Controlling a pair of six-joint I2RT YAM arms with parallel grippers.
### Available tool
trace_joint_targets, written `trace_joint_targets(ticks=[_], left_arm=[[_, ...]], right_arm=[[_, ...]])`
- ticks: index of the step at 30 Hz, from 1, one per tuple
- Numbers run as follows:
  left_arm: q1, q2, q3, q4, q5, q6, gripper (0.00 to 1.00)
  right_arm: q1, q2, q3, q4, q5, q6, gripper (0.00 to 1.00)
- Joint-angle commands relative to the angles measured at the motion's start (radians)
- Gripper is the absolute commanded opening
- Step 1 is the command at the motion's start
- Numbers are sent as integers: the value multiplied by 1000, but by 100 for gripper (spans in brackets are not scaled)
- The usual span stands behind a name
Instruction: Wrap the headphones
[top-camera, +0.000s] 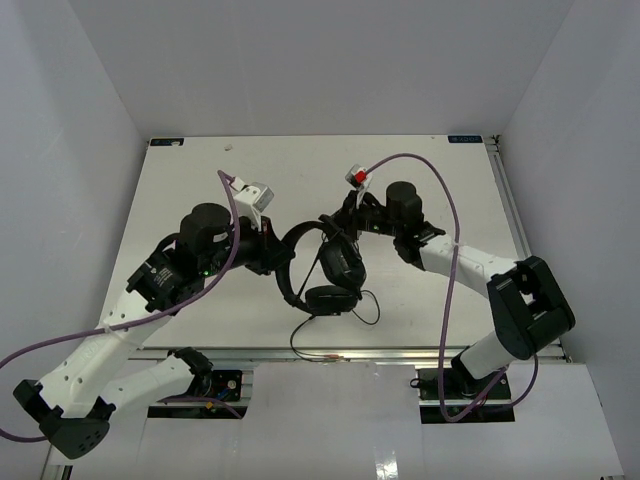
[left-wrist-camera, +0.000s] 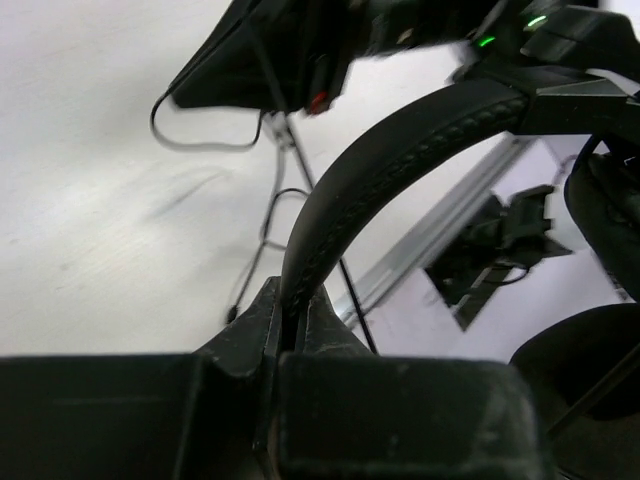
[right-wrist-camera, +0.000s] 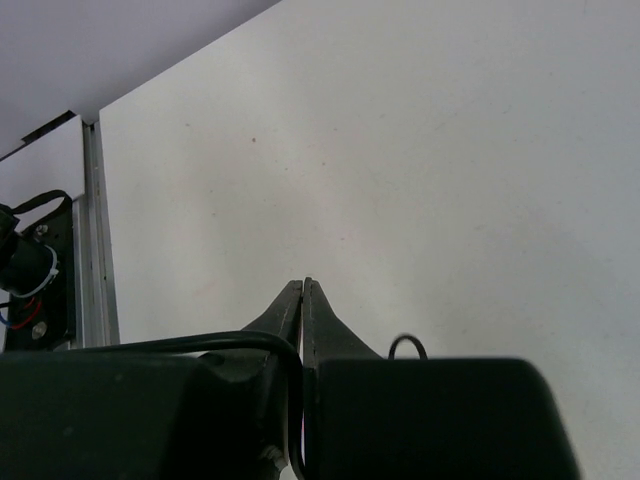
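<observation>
The black headphones (top-camera: 335, 275) hang above the table's middle, both earcups low and near each other. My left gripper (top-camera: 283, 255) is shut on the curved headband (top-camera: 290, 262); in the left wrist view the headband (left-wrist-camera: 400, 150) rises from between the closed fingers of that gripper (left-wrist-camera: 292, 318). The thin dark cable (top-camera: 372, 310) loops beside the earcups and trails to the front edge, ending in a reddish plug (top-camera: 335, 357). My right gripper (top-camera: 330, 222) is just right of the headband's top. In the right wrist view this gripper (right-wrist-camera: 304, 287) is shut, with the cable (right-wrist-camera: 200, 340) curving down between its fingers.
An aluminium rail (top-camera: 420, 352) runs along the table's front edge. White walls enclose the left, back and right. Thick purple robot cables (top-camera: 450, 250) arc over both arms. A black bracket (right-wrist-camera: 35, 270) sits beyond the table's edge in the right wrist view.
</observation>
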Motion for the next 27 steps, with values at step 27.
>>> trace_joint_targets(ticks=[27], left_arm=[[-16,378,89,-187,-928,118,0]], right_arm=[[-58,-185,367,-631,-40,-105,8]])
